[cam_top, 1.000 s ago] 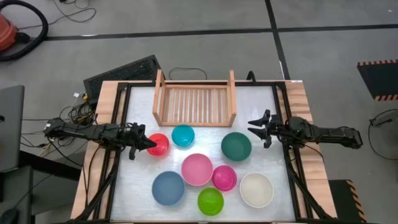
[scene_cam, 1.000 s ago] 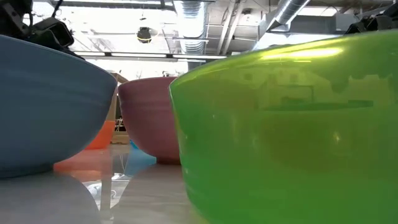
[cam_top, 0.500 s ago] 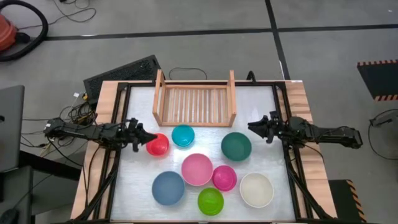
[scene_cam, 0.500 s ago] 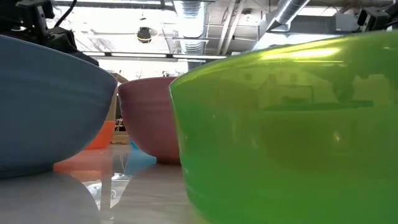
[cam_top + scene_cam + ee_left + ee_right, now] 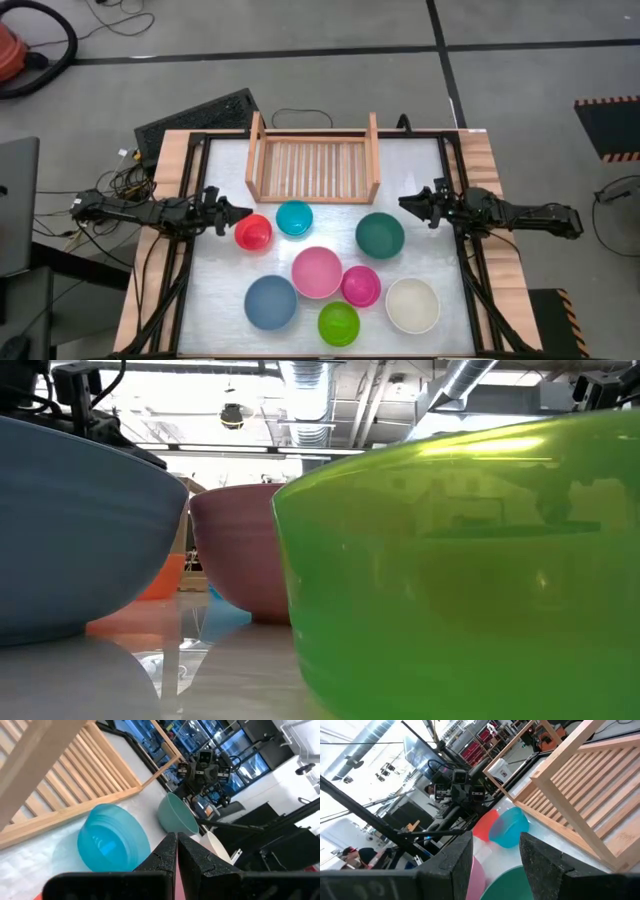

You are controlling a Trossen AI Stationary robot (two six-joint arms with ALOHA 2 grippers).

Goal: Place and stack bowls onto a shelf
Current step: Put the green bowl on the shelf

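Grey floor around a white table (image 5: 225,170) with wooden edges. One slatted wooden shelf (image 5: 313,168) at upper centre, nothing on it. Eight bowls below it, one of each: red-orange (image 5: 254,232), teal (image 5: 294,217), dark green (image 5: 380,235), pink (image 5: 317,272), magenta (image 5: 361,286), blue (image 5: 270,301), lime green (image 5: 339,323), cream-white (image 5: 412,305). Left gripper (image 5: 232,212) at mid-left, fingers shut, empty, tip just left of the red-orange bowl. Right gripper (image 5: 406,205) at mid-right, fingers apart, holding nothing, just upper right of the dark green bowl.
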